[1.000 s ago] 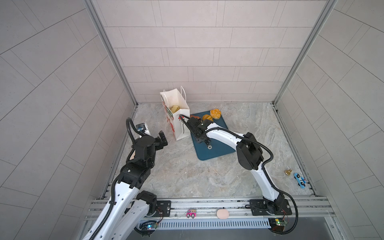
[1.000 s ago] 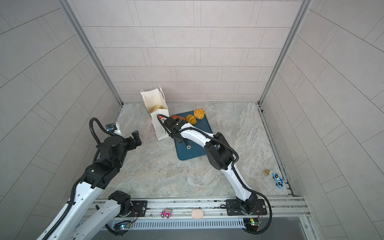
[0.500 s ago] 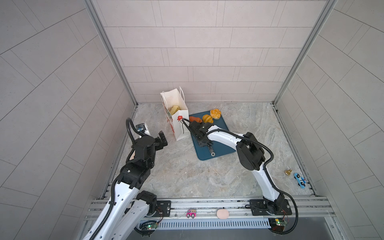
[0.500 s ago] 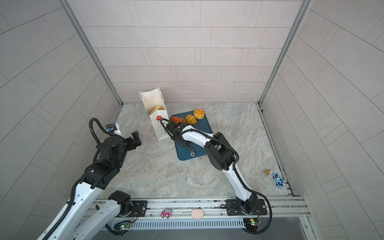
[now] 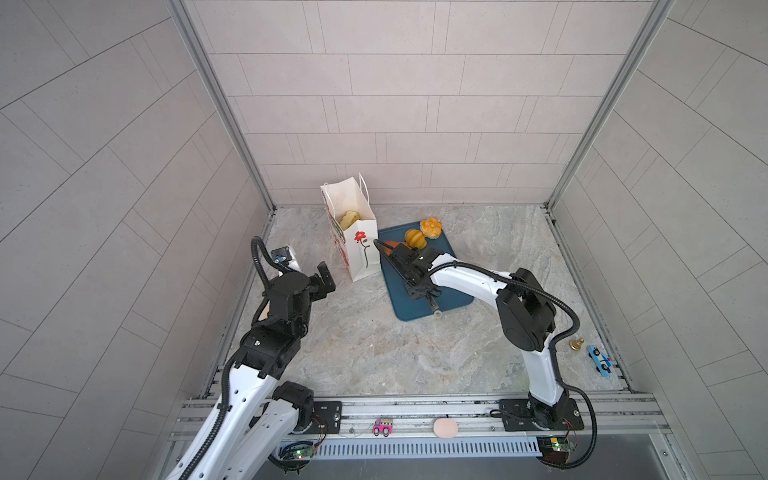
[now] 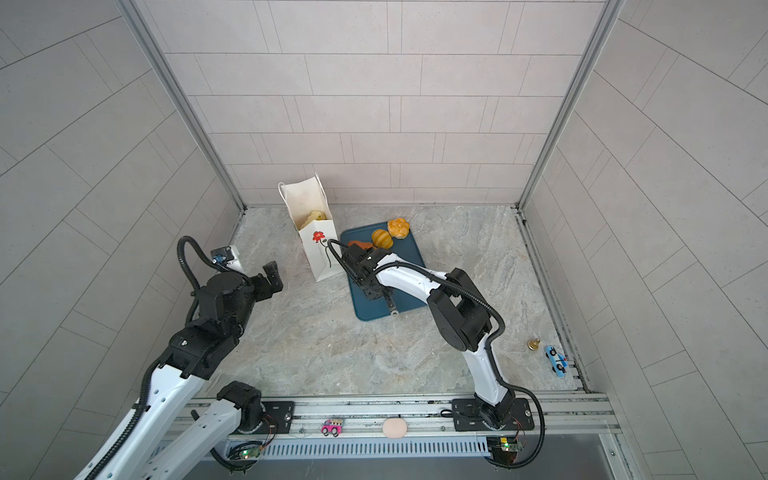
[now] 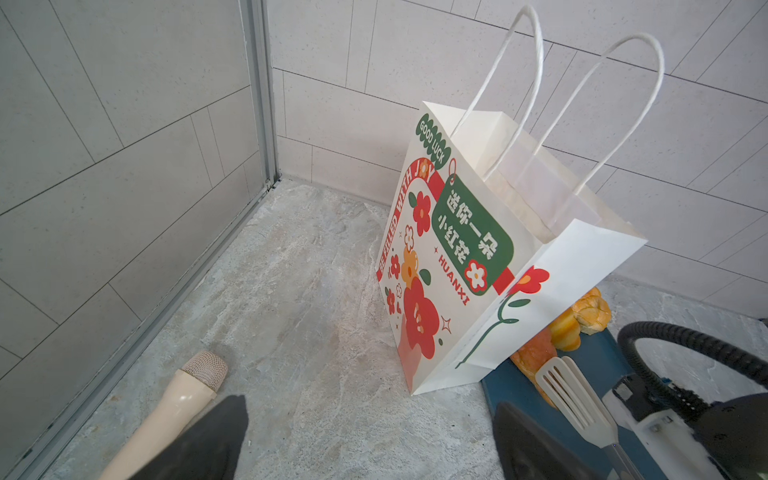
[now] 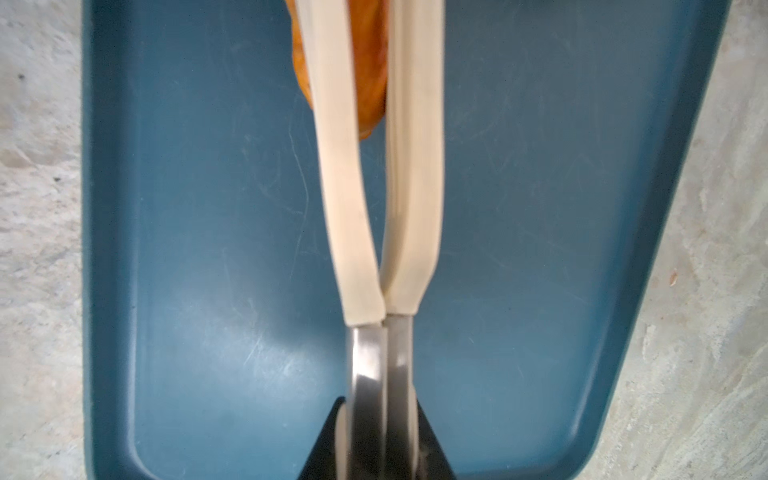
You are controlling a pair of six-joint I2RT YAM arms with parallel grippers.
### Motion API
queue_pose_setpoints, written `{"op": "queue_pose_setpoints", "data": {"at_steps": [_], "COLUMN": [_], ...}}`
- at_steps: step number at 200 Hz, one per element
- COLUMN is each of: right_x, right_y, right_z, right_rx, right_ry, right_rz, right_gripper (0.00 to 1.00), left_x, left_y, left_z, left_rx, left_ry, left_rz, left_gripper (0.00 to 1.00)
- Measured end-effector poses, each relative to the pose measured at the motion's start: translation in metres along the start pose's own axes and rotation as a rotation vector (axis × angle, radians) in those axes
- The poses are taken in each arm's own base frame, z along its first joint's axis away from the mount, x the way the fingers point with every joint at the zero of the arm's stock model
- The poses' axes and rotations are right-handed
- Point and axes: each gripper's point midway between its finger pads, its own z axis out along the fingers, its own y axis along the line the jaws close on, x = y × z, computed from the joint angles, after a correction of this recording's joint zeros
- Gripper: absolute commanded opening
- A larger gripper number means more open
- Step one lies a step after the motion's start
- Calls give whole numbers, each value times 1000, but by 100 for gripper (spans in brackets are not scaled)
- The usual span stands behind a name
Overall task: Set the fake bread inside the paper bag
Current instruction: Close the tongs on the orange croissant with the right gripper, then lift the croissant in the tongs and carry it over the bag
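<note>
The right tool (image 8: 380, 444) is clamped on tongs (image 8: 345, 187) pinched around a reddish-brown loaf (image 8: 370, 62) on the blue tray (image 8: 187, 249), right of the paper bag (image 5: 357, 245). The left tool (image 7: 368, 440) is spread wide, empty.

The tongs (image 8: 343, 187) run off the right wrist view's edge, tips unseen, their arms covering much of the reddish-brown loaf (image 8: 368, 83). In both top views the right arm hides most of it. The paper bag (image 5: 359, 257) conceals its depths.

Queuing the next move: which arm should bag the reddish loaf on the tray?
Right. The right gripper holds tongs flanking the loaf; the left gripper is open, empty, near the paper bag.
</note>
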Motion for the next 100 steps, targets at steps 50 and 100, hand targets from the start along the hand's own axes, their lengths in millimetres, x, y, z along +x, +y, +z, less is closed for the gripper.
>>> {"op": "queue_pose_setpoints", "data": {"at_steps": [50,100], "right_x": [12,13], "right_y": [-4,-9], "right_z": [-9,-21], "right_rx": [-53,-108], "right_ry": [-7,-32], "right_rz": [6,36], "right_gripper": [12,12], "left_x": [1,1], "left_y": [-2,-2], "left_z": [1,1], "left_rx": [9,11], "left_ry": [5,5], "left_rz": [-1,-10], "left_gripper": [100,100]}}
